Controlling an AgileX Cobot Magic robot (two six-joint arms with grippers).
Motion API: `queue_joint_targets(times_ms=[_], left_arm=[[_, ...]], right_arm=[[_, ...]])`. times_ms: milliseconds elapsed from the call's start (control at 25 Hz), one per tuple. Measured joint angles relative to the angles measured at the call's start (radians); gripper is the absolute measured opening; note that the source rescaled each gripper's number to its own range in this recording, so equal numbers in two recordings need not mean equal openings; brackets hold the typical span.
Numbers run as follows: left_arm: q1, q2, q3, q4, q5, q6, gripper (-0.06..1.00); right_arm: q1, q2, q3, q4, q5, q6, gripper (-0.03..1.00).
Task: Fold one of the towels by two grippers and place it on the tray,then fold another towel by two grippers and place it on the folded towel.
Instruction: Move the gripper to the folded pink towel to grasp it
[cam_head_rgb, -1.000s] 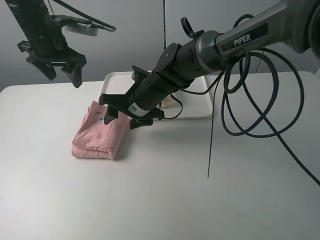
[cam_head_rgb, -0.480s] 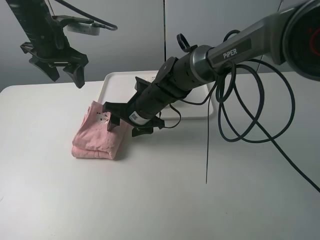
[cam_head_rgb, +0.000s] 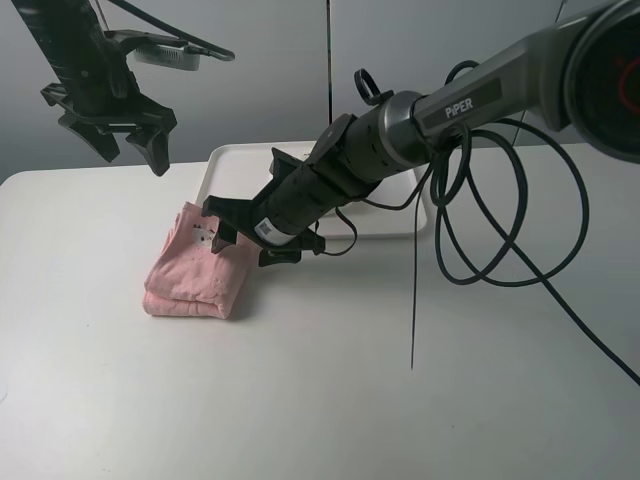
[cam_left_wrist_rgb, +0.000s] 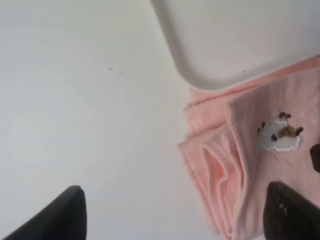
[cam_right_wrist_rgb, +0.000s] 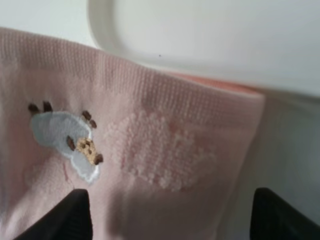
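Pink towel (cam_head_rgb: 195, 268) is folded up on the white worktop (cam_head_rgb: 320, 400), one end tucked right against the near-left corner of the tray (cam_head_rgb: 390, 222). It's got a little sheep patch (cam_right_wrist_rgb: 67, 142) on top. The right pincer (cam_head_rgb: 245, 236) sits low over the towel's tray-side edge, jaws spread, gripping nothing as far as I can see. The left pincer (cam_head_rgb: 128, 140) hangs high above the worktop, wide open, holding nothing.

White tabletop against a grey wall

The matte white tabletop (cam_head_rgb: 330, 400) fills the lower part of the exterior high view, evenly lit with soft shadows. Behind it stands a plain pale grey wall (cam_head_rgb: 270, 70), divided by a thin dark vertical seam (cam_head_rgb: 329, 60).
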Motion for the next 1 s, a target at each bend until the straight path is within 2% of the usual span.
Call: queue_joint_targets(times_ms=[240,520,640,720,1000], left_arm=[[0.000,0.000,0.000,-0.002,0.000,0.002,0.91],[0.000,0.000,0.000,-0.002,0.000,0.007,0.91],[0.000,0.000,0.000,-0.002,0.000,0.018,0.91],[0.000,0.000,0.000,-0.002,0.000,0.023,0.91],[0.000,0.000,0.000,-0.002,0.000,0.027,0.91]], right_arm=[[0.008,0.009,0.000,0.037,-0.004,-0.006,0.70],[0.012,0.060,-0.043,0.107,0.046,-0.048,0.70],[0.021,0.064,-0.053,0.107,0.047,-0.050,0.66],[0.027,0.066,-0.053,0.107,0.044,-0.052,0.59],[0.030,0.068,-0.055,0.101,0.053,-0.074,0.14]])
